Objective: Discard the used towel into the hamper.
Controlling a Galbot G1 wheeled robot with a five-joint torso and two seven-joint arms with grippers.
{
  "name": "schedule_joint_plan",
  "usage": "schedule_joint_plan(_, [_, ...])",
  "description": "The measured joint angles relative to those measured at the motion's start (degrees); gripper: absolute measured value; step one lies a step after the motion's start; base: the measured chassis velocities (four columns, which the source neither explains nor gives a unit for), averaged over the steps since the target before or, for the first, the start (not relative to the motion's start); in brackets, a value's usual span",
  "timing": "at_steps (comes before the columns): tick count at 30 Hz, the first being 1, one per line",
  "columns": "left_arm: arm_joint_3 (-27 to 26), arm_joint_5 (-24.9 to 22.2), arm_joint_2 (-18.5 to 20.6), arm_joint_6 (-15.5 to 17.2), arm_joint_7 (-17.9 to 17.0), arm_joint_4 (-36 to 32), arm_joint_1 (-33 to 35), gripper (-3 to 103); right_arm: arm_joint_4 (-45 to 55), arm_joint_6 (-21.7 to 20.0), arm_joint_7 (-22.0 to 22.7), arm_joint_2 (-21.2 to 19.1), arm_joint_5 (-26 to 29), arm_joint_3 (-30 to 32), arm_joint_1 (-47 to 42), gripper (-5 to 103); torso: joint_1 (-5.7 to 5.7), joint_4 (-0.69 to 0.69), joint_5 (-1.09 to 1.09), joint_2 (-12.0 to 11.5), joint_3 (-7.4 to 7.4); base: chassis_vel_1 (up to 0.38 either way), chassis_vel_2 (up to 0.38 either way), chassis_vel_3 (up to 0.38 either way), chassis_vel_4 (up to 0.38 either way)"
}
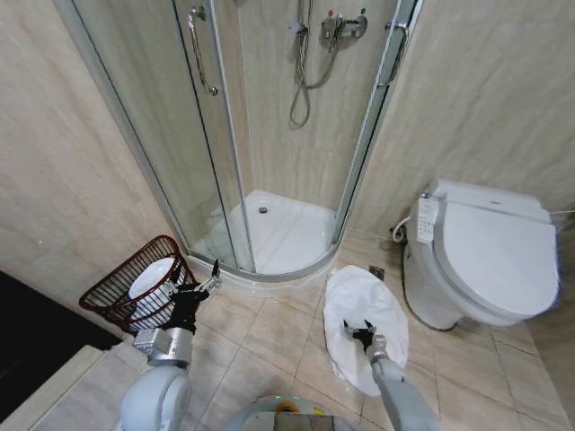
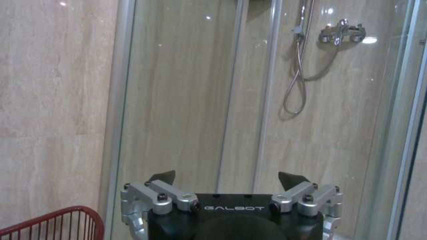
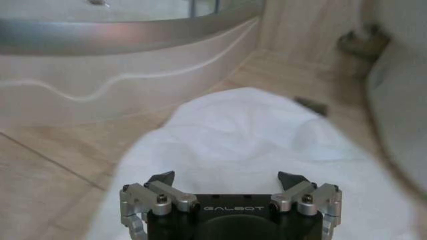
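Observation:
A white towel [image 1: 364,310] lies crumpled on the tiled floor between the shower curb and the toilet. My right gripper [image 1: 359,330] hovers low over its near part, open, with nothing between its fingers; the right wrist view shows the towel [image 3: 247,135] just beyond that open gripper [image 3: 227,176]. The hamper [image 1: 112,292], a reddish-brown openwork basket, stands tilted by the left wall with something white inside. Beside it on the right is my left gripper [image 1: 202,280], open and raised. The left wrist view catches the hamper's rim [image 2: 60,219] next to this gripper [image 2: 227,176].
A curved glass shower enclosure [image 1: 225,162] with a raised white curb [image 1: 269,277] fills the corner ahead. A white toilet [image 1: 490,256] stands at the right. A small floor drain [image 1: 375,271] sits near the towel. Open tiled floor [image 1: 260,337] lies between hamper and towel.

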Motion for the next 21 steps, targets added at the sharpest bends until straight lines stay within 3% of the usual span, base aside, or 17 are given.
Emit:
schedule_joint_plan(3, [0.0, 0.0, 0.0, 0.0, 0.0, 0.0, 0.0, 100, 1.3, 0.0, 2.7, -0.7, -2.7, 1.2, -0.7, 100, 0.00, 0.04, 0.03, 0.0, 0.00, 0.000, 0.000, 0.000, 0.000])
schedule_joint_plan(10, [0.0, 0.0, 0.0, 0.0, 0.0, 0.0, 0.0, 100, -1.3, -2.0, 1.6, -3.1, 5.3, 0.9, -1.1, 100, 0.00, 0.02, 0.04, 0.0, 0.00, 0.000, 0.000, 0.000, 0.000])
schedule_joint_plan(13, [0.0, 0.0, 0.0, 0.0, 0.0, 0.0, 0.0, 100, -4.0, -2.3, -2.8, -3.7, 13.7, 0.2, -0.6, 100, 0.00, 0.02, 0.02, 0.0, 0.00, 0.000, 0.000, 0.000, 0.000])
schedule_joint_plan(21, [0.0, 0.0, 0.0, 0.0, 0.0, 0.0, 0.0, 100, -9.9, -1.5, -7.4, -3.9, 16.6, 0.7, 1.8, 101, 0.00, 0.04, 0.02, 0.0, 0.00, 0.000, 0.000, 0.000, 0.000])
